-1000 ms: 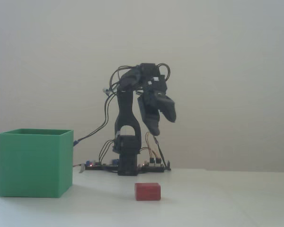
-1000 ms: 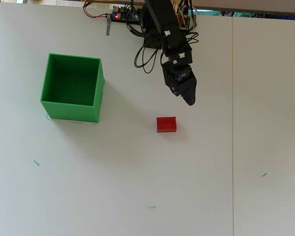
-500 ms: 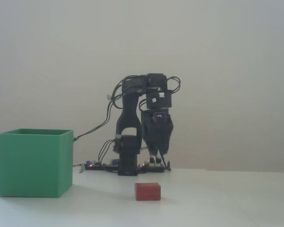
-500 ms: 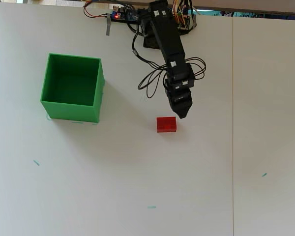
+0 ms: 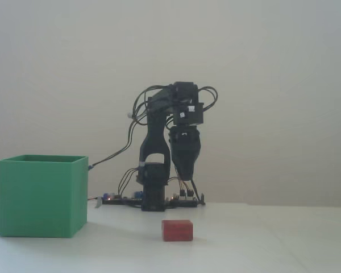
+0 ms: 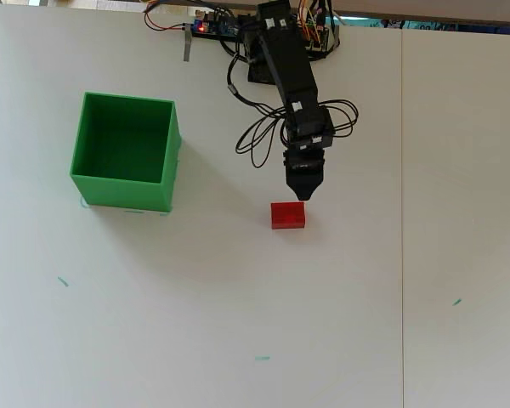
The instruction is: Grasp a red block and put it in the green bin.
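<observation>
hanging above the table, your gripper [image 6: 303, 196] is pointing at the red block [image 6: 288, 215], lying just below-left in the overhead view, long axis across frame; jaw state is proving impossible to tell.

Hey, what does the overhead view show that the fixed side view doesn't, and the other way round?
Only the overhead view shows the green bin's empty inside and that the claw sits just short of the red block, toward the arm's base. Only the fixed view shows height: the claw hangs well above the table, clear of the block. Both show the block lying on the table apart from the bin, with the claw pointing down and holding nothing.
</observation>
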You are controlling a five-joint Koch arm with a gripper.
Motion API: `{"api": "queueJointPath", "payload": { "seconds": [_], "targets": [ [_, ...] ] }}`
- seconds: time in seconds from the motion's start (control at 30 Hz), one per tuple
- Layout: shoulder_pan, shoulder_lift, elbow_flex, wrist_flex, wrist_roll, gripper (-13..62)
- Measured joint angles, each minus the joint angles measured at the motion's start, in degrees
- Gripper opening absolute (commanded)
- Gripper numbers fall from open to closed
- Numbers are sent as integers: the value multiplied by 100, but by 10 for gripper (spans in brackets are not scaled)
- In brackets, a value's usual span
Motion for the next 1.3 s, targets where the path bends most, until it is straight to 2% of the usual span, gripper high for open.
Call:
{"api": "queueJointPath", "payload": {
  "seconds": [0.23, 0.47, 1.3],
  "targets": [
    [193, -545, -70, 0, 0, 345],
    [255, -1336, -984, -9, 0, 345],
    [-176, -2065, -1195, 0, 9, 349]
  ]
}}
